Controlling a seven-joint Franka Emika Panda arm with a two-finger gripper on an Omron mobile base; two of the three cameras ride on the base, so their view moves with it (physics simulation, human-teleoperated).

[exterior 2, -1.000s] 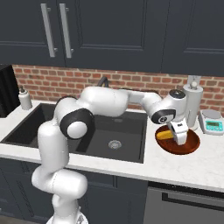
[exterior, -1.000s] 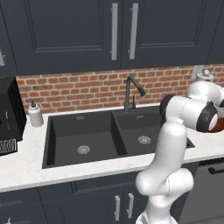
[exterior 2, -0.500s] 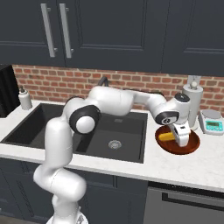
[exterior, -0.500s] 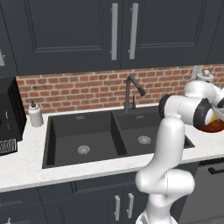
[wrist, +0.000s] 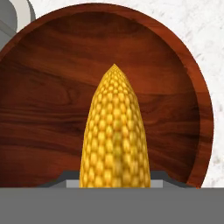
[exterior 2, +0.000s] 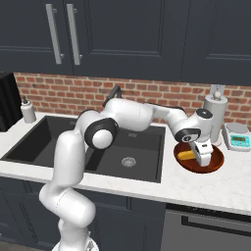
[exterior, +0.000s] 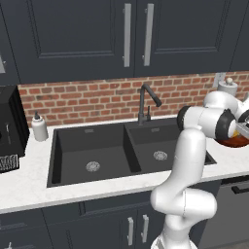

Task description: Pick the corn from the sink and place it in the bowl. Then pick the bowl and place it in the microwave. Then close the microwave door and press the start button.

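The corn [wrist: 114, 135] is lying low inside the bowl [exterior 2: 215, 164] now, with its pointed end aimed at the far side of the bowl. A second ago the yellow cob was sitting a little higher above the brown wood, and the hand has been coming down with it since then. From the camera on the hand, the cob is running right up from between the finger tips, so the gripper [exterior 2: 203, 158] seems to be holding it still, squeezed on its thick end. I cannot see the tips well enough to be fully sure, but nothing looks let go yet.

The bowl is sitting on the white counter [exterior 2: 230, 188], set back from its front edge, just to the right of the sink [exterior 2: 142, 162]. A paper towel roll [exterior 2: 214, 115] is standing behind the bowl by the brick wall, and a small scale [exterior 2: 238, 139] is beside that.

I think this means the first job is almost done. The corn is where it should be, so the hand only needs to open and lift away. After that the bowl has to be picked up and carried to the microwave.

The sink is looking bare of corn now, with its faucet [exterior: 146, 99] standing at the back edge. A soap bottle [exterior: 39, 127] is waiting on the counter at the sink's left side.
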